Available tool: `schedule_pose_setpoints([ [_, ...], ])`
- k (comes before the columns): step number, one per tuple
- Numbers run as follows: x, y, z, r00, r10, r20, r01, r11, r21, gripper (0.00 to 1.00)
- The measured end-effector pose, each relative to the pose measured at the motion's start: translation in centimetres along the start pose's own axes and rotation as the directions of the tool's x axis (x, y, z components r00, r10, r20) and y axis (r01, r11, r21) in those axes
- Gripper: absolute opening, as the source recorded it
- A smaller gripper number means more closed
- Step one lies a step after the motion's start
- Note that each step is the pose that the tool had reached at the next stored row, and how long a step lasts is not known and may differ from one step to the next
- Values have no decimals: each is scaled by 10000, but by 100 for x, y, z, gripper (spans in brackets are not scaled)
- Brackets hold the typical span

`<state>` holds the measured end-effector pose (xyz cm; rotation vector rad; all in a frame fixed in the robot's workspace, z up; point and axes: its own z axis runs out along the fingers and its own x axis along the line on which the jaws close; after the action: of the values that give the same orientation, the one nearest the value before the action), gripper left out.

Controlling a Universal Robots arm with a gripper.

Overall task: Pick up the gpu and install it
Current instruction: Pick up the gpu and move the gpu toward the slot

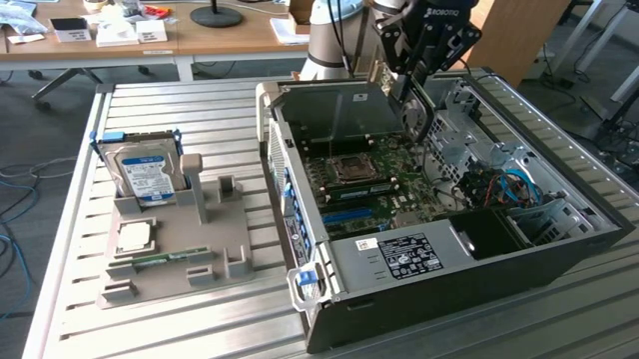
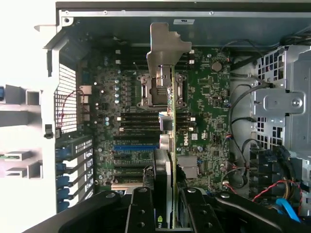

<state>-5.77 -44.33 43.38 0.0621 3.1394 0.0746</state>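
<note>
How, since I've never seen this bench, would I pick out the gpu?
Find the open computer case on the table. Above its motherboard the gripper holds the gpu on edge: a thin green card with a silver end bracket, unlike the blue-labelled hard drive outside.

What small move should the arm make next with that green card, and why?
Probably ease the thin green circuit card with its silver end bracket slowly to the right at the same height above the green motherboard: the jaws grip it edge-on above the open dark computer case, and it sits in no slot yet.
</note>
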Motion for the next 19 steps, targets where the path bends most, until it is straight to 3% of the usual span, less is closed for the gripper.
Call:
schedule_pose_setpoints([
  [19,-376,15,1,10000,0,0,0,10000,0,27],
])
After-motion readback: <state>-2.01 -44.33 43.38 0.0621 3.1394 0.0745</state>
